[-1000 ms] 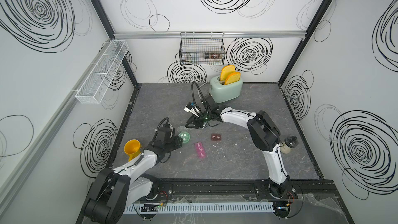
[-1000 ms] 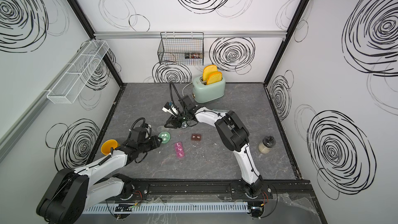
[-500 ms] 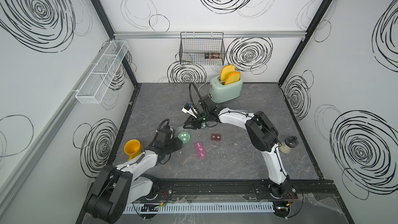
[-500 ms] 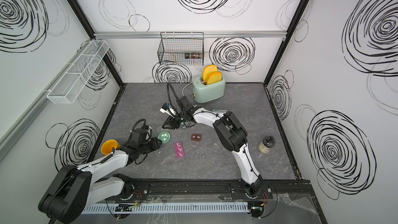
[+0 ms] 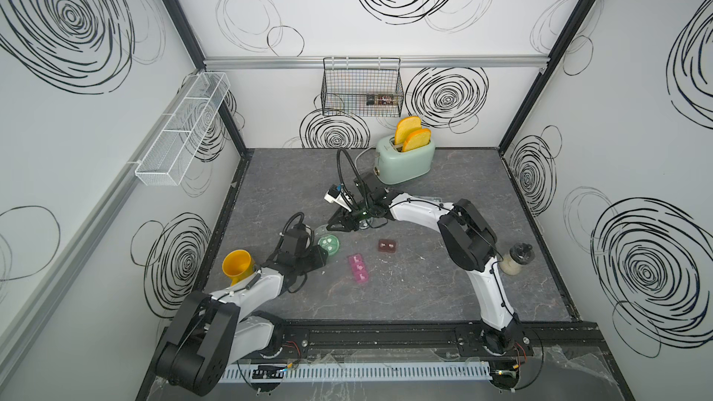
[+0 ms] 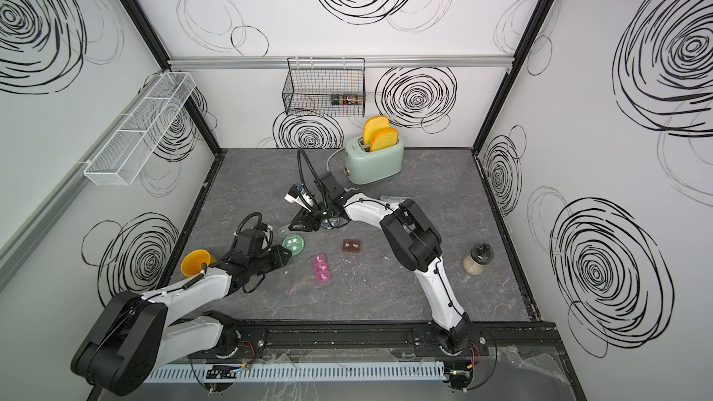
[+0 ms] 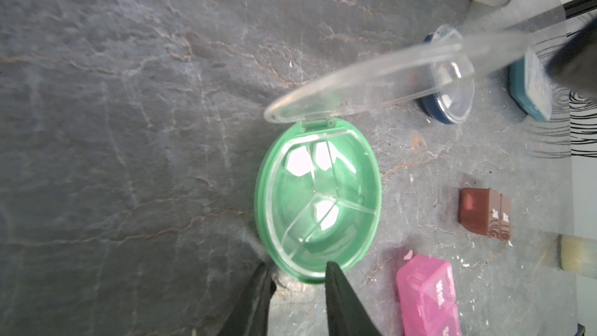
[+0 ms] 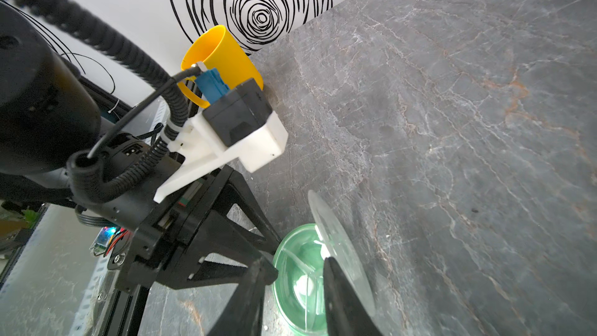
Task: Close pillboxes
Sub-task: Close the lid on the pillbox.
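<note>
**Swinging the lid down, away from the toaster**

Sitting on the grey table [image 5: 443,295] well out from the toaster [image 5: 405,158], the round green box [image 7: 318,202] is open. Its clear lid [image 7: 371,82] stands up on a hinge at the box's toaster-ward edge.

A round box has no long axis to mind. What counts is the hinge line, and from there the lid has to fold down away from the toaster.

The right gripper [image 8: 290,266] is on the toaster side of the box, close by the raised lid, so I judge it the arm to do the pressing. Its fingers are a little apart and clamp nothing that shows. Whether one tip touches the lid I cannot tell.

The left gripper [image 7: 297,273] is at the rim farthest from the toaster. Its tips are narrowly parted astride that rim without visibly pinching it, which looks well placed to stop the box sliding.

Both top views give the line-up of toaster, right gripper, lid, box and left gripper, but the lid is faint there. The left wrist view shows the hinge and the three cells plainly. The right wrist view shows how steeply the lid stands.
</note>
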Action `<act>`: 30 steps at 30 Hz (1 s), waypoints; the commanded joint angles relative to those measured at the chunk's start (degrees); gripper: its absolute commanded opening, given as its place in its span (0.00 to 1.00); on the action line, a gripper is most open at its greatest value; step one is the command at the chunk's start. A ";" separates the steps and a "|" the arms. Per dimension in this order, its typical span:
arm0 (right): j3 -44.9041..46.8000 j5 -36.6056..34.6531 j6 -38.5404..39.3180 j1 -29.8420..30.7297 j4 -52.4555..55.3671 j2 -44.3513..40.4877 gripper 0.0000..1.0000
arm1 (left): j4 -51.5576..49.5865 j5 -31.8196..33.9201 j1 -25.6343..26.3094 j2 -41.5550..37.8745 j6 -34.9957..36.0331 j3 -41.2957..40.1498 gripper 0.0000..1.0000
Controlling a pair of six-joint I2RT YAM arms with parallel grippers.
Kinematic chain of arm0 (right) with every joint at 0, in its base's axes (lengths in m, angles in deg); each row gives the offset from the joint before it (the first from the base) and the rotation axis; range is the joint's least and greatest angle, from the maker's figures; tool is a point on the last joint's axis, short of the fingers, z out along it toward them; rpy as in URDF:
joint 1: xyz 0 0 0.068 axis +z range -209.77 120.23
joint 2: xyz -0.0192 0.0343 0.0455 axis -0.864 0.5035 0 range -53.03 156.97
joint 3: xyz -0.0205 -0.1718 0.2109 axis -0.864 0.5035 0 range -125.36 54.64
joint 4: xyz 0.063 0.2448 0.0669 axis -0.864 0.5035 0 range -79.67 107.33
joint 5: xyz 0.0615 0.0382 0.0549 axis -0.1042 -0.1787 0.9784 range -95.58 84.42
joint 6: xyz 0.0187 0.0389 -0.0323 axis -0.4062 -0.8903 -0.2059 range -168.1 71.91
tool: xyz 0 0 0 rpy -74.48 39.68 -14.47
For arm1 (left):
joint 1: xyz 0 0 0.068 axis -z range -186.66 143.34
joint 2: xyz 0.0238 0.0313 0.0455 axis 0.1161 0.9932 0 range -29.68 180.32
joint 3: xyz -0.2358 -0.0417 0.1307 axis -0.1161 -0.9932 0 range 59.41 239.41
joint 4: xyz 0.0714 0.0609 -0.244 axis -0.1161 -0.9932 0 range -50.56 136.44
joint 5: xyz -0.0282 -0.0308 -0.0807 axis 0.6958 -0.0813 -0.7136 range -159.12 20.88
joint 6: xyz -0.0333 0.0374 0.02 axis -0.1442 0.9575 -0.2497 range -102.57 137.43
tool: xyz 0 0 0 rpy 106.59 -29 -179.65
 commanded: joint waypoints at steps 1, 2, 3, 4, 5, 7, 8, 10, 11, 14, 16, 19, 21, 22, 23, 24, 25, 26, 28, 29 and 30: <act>-1.38 1.01 0.57 0.14 0.20 0.42 0.34 | 0.14 1.26 -0.58 0.82 1.20 2.28 0.33; -0.90 0.57 0.58 0.05 -0.33 -0.12 0.34 | 0.15 1.70 -0.59 1.10 1.42 2.51 0.32; -0.23 0.26 0.54 -0.09 -1.16 -0.68 0.34 | 0.02 2.16 -0.64 1.40 1.73 2.77 0.32; 0.67 -0.24 0.41 -0.21 -2.23 -1.38 0.34 | -0.07 2.64 -0.65 1.78 2.04 3.11 0.31; 1.53 -0.90 0.36 -0.38 -3.41 -2.08 0.34 | -0.30 2.87 -0.63 2.33 2.44 3.47 0.31; 3.09 -1.84 0.24 -0.86 -5.01 -3.16 0.34 | -0.55 3.13 -0.65 3.13 2.99 4.18 0.31; 3.74 -2.14 0.12 -1.17 -5.80 -3.68 0.35 | -0.43 3.15 -0.64 3.54 3.17 4.44 0.31; 4.61 -2.50 -0.44 -1.91 -6.74 -4.32 0.35 | -0.22 2.95 -0.68 4.16 3.45 4.82 0.30; 5.07 -2.75 -0.88 -2.34 -7.35 -4.67 0.35 | -0.27 2.88 -0.65 4.49 3.67 5.00 0.30; 6.28 -2.82 -1.28 -3.50 -7.96 -5.55 0.36 | -0.19 2.31 -0.62 5.35 4.40 5.53 0.29; 6.58 -3.28 -1.18 -4.14 -7.85 -6.01 0.36 | -0.25 2.15 -0.37 5.78 4.90 5.89 0.28; 6.79 -4.09 -0.67 -5.11 -7.32 -6.37 0.36 | -0.25 1.55 0.16 6.70 5.56 6.49 0.27; 7.24 -4.05 -0.65 -5.55 -7.56 -6.57 0.36 | -0.37 1.49 0.91 7.28 5.82 6.91 0.26; 7.30 -3.74 -0.59 -5.75 -7.70 -6.53 0.36 | -0.54 1.56 1.43 7.63 5.83 7.13 0.26; 7.25 -3.64 -0.48 -5.75 -7.56 -6.51 0.36 | -0.62 1.71 1.91 7.86 5.74 7.39 0.26; 7.10 -3.67 -0.24 -5.75 -7.22 -6.44 0.36 | -0.55 1.75 2.26 8.06 5.59 7.55 0.26; 6.96 -3.56 0.10 -5.75 -6.90 -6.40 0.37 | -0.30 1.60 2.61 8.41 5.57 7.73 0.26; 6.92 -3.54 0.27 -5.75 -6.86 -6.39 0.36 | -0.20 1.56 3.05 8.80 5.52 7.96 0.26; 6.87 -3.27 0.46 -5.75 -6.60 -6.40 0.36 | -0.20 1.42 3.91 9.61 5.57 8.53 0.26; 6.71 -3.05 0.67 -5.75 -6.38 -6.40 0.36 | -0.03 1.29 4.43 10.07 5.48 8.86 0.26; 6.69 -2.71 0.73 -5.73 -6.11 -6.31 0.37 | -0.05 1.31 4.72 10.42 5.27 9.11 0.26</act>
